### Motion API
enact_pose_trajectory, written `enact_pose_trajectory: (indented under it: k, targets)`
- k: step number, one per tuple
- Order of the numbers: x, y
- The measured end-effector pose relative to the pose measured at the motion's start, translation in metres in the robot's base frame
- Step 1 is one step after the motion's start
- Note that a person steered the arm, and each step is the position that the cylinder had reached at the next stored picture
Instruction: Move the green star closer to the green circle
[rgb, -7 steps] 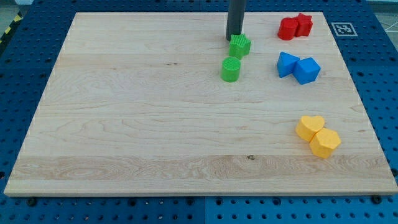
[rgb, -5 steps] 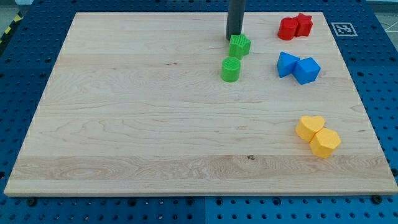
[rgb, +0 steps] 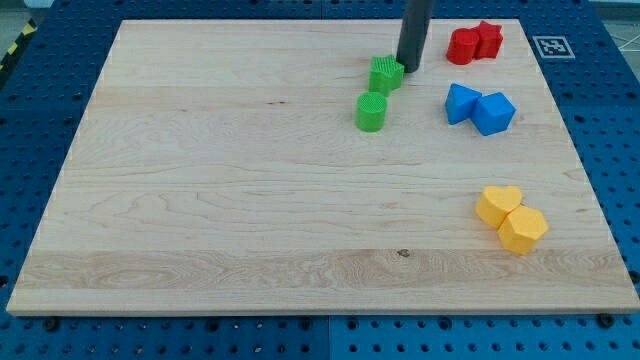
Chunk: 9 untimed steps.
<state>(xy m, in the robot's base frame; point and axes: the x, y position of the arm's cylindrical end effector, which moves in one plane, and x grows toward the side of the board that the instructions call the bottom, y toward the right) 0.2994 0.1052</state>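
The green star (rgb: 385, 75) lies on the wooden board (rgb: 220, 180) near the view's top, right of centre. The green circle (rgb: 371, 111) stands just below it and slightly to the left, a small gap apart. My tip (rgb: 408, 69) is at the star's upper right edge, touching or almost touching it. The dark rod rises from there out of the view's top.
Two red blocks (rgb: 474, 43) sit together at the view's top right. Two blue blocks (rgb: 480, 108) sit touching at the right of the green pair. Two yellow blocks (rgb: 511, 218) sit touching at the lower right. A marker tag (rgb: 551, 46) lies off the board's top right corner.
My tip has moved to the right, from the star's upper left side to its upper right side. The star and circle have not visibly moved.
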Motion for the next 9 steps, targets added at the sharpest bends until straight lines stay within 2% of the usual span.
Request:
enact_pose_trajectory:
  k: [3, 5, 7, 9]
  targets:
    - [0.021, -0.051]
    - [0.004, -0.079]
    - [0.009, -0.123]
    - [0.030, -0.116]
